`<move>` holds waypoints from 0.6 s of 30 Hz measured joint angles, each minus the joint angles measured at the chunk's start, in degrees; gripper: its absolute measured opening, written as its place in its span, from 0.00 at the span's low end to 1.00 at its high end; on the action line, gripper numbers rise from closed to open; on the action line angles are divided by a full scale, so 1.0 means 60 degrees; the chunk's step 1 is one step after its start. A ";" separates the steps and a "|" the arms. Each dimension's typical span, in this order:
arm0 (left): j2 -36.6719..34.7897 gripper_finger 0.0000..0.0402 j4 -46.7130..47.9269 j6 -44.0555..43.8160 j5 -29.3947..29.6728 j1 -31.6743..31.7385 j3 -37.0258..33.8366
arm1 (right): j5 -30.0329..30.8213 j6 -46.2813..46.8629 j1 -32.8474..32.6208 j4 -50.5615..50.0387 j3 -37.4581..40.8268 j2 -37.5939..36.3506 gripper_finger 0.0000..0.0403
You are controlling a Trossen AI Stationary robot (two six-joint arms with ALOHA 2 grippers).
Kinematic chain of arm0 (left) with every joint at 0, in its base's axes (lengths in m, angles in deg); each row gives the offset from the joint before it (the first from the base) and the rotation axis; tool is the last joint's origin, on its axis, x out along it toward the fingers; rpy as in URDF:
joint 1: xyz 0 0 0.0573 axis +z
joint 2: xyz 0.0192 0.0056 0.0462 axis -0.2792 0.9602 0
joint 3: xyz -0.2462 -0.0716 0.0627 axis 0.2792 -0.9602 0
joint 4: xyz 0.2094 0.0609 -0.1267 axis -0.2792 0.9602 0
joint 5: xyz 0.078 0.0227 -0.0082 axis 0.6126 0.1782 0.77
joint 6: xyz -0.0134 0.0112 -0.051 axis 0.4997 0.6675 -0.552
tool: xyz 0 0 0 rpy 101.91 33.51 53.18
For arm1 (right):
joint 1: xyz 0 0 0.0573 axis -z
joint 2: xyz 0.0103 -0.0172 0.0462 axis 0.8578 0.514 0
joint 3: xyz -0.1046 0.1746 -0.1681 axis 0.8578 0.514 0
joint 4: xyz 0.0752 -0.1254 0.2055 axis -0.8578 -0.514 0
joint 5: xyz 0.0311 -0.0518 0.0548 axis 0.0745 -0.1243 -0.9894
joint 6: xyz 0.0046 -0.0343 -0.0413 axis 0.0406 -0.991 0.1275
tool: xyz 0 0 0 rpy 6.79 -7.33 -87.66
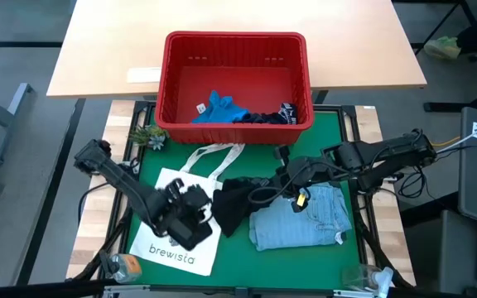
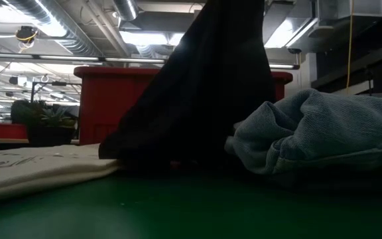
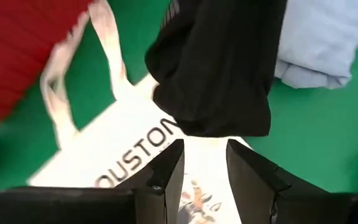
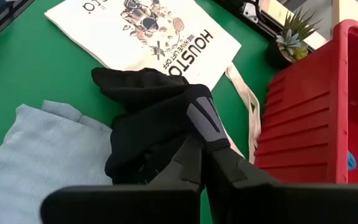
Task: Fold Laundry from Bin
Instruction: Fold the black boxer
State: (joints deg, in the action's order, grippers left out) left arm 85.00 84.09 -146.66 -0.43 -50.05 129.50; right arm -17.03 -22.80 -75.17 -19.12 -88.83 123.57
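- My right gripper (image 4: 207, 155) has its fingers pressed together on a fold of the dark garment (image 1: 237, 201), pinching the cloth and holding it up off the green bench (image 1: 338, 136)
- In the low view that dark garment (image 2: 204, 86) hangs as a tall drape in front of the red bin (image 2: 105, 99), its lower edge just above the bench
- My left gripper (image 3: 204, 177) hovers over the white tote bag (image 1: 172, 248) with its fingers spread and nothing between them; the hem of the dark garment lies just ahead of them
- The light blue denim garment (image 1: 301, 217) lies bunched on the bench just beside the dark garment, under my right arm
- The red bin (image 1: 237, 41) stands at the far edge of the bench, with a bright blue garment (image 1: 219, 109) and a dark navy one (image 1: 276, 116) inside
- A small plant (image 1: 150, 136) sits near the bin's left corner
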 joint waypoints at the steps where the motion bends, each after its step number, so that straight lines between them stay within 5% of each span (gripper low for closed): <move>1: 0.0000 0.28 -0.0410 -0.0337 0.0090 -0.0081 -0.0464 | 0.0006 0.0000 0.0000 -0.0008 0.0000 0.0000 0.01; 9: 0.0007 0.28 -0.3827 -0.1974 0.0706 -0.0203 -0.3568 | -0.0052 -0.0004 0.0000 -0.0005 0.0000 0.0004 0.01; 18: 0.0007 0.28 -0.6868 -0.2033 0.0726 0.0409 -0.5661 | -0.0056 -0.0271 0.0000 -0.0005 0.0000 0.0004 0.01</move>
State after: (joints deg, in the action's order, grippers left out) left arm 85.04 42.88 -158.85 3.93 -47.60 95.53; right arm -17.37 -24.43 -75.17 -19.16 -88.83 123.59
